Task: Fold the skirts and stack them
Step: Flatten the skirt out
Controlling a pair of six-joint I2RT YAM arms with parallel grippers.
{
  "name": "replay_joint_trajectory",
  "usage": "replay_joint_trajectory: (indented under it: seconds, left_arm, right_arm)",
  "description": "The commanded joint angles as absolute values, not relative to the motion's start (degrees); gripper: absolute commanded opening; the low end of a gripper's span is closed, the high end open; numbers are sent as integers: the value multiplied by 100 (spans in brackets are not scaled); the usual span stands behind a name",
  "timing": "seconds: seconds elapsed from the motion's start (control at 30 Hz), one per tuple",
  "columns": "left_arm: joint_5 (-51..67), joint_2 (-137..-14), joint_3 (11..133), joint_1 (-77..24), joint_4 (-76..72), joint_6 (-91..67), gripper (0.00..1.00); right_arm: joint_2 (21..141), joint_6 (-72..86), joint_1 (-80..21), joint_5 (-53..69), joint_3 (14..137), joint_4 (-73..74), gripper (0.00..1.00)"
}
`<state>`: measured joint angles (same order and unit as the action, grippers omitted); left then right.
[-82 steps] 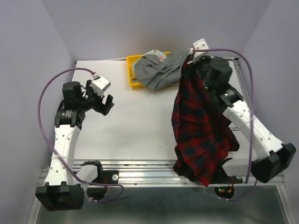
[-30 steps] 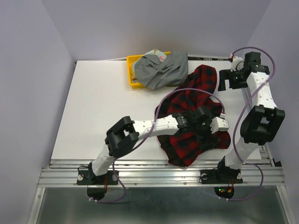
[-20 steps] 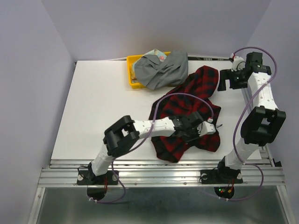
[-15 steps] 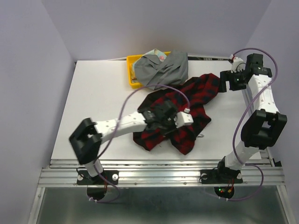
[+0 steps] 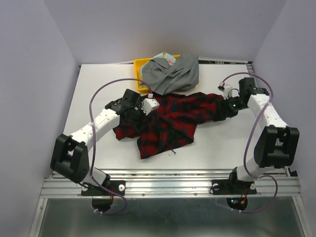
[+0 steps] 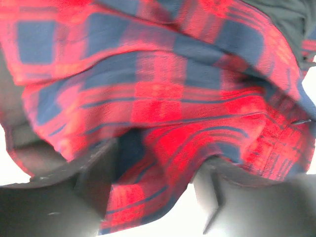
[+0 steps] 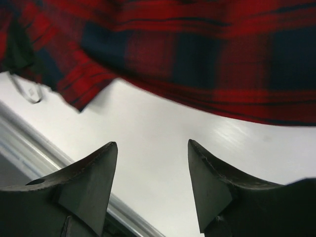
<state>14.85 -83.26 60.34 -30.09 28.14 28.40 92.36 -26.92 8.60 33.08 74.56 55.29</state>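
Surface: I see a white surface (image 5: 98, 89), matte, with metal rails (image 5: 168, 177) along its near edge.
Room: plain lilac walls (image 5: 29, 59) close it in on three sides.
Plaid skirt: the plaid skirt (image 5: 168, 121) lies rumpled across the middle of the surface, stretched between my two arms.
Tray: a yellow tray (image 5: 139, 74) sits at the far edge.
Grey skirt: the grey skirt (image 5: 173, 74) is heaped over the tray and spills off its right side.
Floral skirt: the floral skirt (image 5: 168, 58) peeks out behind the grey one.
Left tool: the left tool (image 6: 155, 173) has its fingers well apart, with plaid cloth lying loose between them.
Right tool: the right tool (image 7: 151, 144) is spread and holds nothing, over bare surface just short of the plaid hem.
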Motion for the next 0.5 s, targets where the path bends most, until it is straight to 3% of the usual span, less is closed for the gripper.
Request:
replay_joint_trajectory:
  seconds: [0.0, 0.23, 0.47]
  left_arm:
    - [1828, -7700, 6310, -2734, 3092, 2610, 93]
    - [2592, -7207, 6514, -3154, 4244, 3041, 94]
    - [2451, -7224, 5968, -3990, 3360, 2269, 93]
  right_arm:
    - [8438, -2620, 46, 3691, 6928, 5546, 64]
    - [7805, -1803, -1220, 3253, 5777, 4248, 54]
    - [7822, -1309, -2574, 2182, 5115, 3147, 51]
